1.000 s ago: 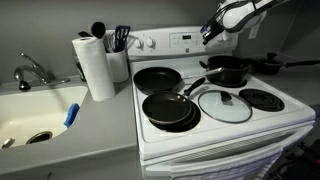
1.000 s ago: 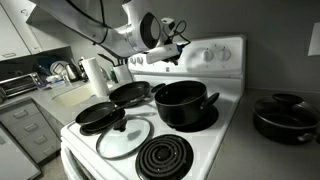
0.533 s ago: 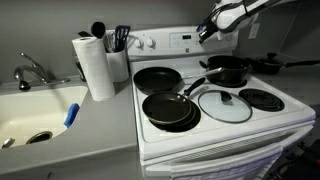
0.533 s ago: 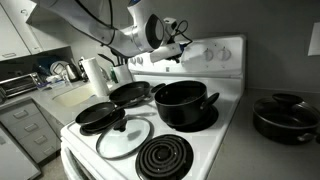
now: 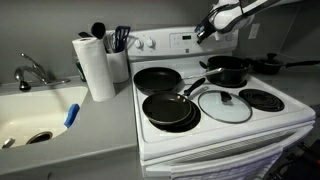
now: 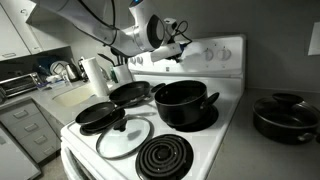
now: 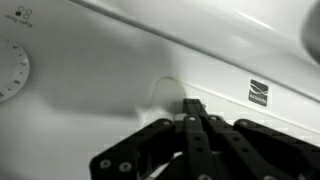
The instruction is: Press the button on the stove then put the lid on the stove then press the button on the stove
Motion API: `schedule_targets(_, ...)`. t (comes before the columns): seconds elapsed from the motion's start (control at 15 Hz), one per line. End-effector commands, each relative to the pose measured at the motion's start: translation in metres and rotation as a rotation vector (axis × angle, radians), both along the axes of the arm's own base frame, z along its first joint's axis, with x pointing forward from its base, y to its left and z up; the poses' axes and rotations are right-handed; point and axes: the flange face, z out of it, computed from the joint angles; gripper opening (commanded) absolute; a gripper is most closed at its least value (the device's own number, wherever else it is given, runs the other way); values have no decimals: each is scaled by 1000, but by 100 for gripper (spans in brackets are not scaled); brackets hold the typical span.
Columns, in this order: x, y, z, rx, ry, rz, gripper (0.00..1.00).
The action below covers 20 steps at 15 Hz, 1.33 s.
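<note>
The white stove (image 5: 262, 120) (image 6: 222, 140) has four black burners and a raised back panel (image 5: 175, 42) (image 6: 215, 52). The round glass lid (image 5: 224, 104) (image 6: 124, 138) lies flat between the front burners, its black knob up. My gripper (image 5: 199, 33) (image 6: 181, 44) is shut, fingers pressed together, and points at the back panel. In the wrist view the fingertips (image 7: 191, 104) touch a round white button on the panel (image 7: 100, 60). The gripper holds nothing.
Two black frying pans (image 5: 169, 108) (image 5: 157, 78) sit on the burners nearer the sink, a black pot (image 5: 226, 70) (image 6: 185, 103) on a back burner. A paper towel roll (image 5: 96, 66), utensil holder (image 5: 119, 60) and sink (image 5: 38, 112) lie beside the stove. Another black pot (image 6: 283, 115) stands on the counter.
My gripper has moved a little closer to the stove's back panel over the last second. Nothing else has moved.
</note>
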Motion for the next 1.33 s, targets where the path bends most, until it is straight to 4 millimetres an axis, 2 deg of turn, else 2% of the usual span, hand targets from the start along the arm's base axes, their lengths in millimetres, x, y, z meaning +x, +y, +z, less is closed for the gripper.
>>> schedule_targets(0.0, 11, -3, -1, 7, -5, 11, 0)
schedule_targets(0.33, 15, -2, -7, 12, -14, 5, 0)
schedule_targets(0.47, 6, 5, -1, 12, 5, 5, 0)
schedule_targets(0.67, -22, 22, 11, 29, 88, -12, 0)
schedule_targets(1.07, -87, 69, 37, 51, 163, -83, 0)
schedule_targets(1.27, -119, 78, 48, 47, 222, -113, 0)
